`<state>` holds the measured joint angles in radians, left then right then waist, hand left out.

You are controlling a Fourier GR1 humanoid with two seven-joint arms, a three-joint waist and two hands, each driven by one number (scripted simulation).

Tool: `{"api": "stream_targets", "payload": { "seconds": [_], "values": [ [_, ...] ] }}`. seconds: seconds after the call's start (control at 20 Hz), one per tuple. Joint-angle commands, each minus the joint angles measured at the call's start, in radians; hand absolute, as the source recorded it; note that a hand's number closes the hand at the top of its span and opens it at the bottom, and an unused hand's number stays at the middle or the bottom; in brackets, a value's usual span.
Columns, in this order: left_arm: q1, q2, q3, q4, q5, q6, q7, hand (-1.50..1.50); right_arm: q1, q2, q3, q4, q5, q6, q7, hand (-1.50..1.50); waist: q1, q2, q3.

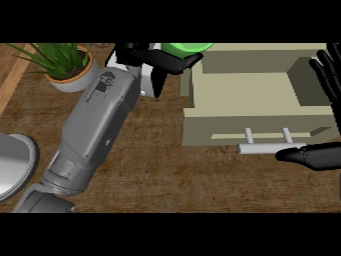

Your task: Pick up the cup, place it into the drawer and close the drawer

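A green cup shows at the top of the head view, with my left hand curled round it, just left of the drawer's far left corner. The beige drawer stands pulled open, its inside bare, with a grey bar handle on its front. My right hand is at the right edge, fingers straight and pointing up beside the drawer's right wall, its thumb close to the handle's right end.
A potted plant stands at the upper left, close to my left forearm. A large grey round vessel sits at the left edge. The counter top is brown wood.
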<state>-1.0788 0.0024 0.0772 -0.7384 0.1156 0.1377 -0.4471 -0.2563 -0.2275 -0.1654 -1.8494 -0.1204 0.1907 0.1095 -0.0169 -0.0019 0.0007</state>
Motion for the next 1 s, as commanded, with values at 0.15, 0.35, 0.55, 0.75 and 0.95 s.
{"api": "stream_targets", "payload": {
  "seconds": [0.15,0.35,0.55,0.75,0.95],
  "values": [
    [-0.181,-0.002,-0.107,0.170,0.076,0.143,0.148,1.50,-0.021,0.002,-0.003,0.046,0.008,0.006,-0.036,-1.50,-0.020,0.009,0.000],
    [-0.288,-0.002,-0.171,0.302,0.108,0.221,0.207,1.50,-0.019,-0.003,-0.002,0.039,-0.013,0.031,-0.053,-1.50,-0.054,0.017,0.001],
    [-0.300,-0.002,-0.237,0.405,0.140,0.230,0.209,1.50,-0.076,0.011,0.038,0.043,-0.014,0.032,-0.024,-1.50,-0.095,0.030,0.002],
    [-0.289,-0.002,-0.308,0.457,0.155,0.128,0.248,1.50,-0.086,0.021,0.039,0.065,-0.001,0.024,-0.052,-1.50,-0.116,0.037,0.002],
    [-0.253,-0.002,-0.391,0.457,0.173,0.101,0.248,1.50,-0.125,0.024,0.048,0.091,0.001,0.028,-0.060,-1.50,-0.138,0.041,0.002]
  ]
}}
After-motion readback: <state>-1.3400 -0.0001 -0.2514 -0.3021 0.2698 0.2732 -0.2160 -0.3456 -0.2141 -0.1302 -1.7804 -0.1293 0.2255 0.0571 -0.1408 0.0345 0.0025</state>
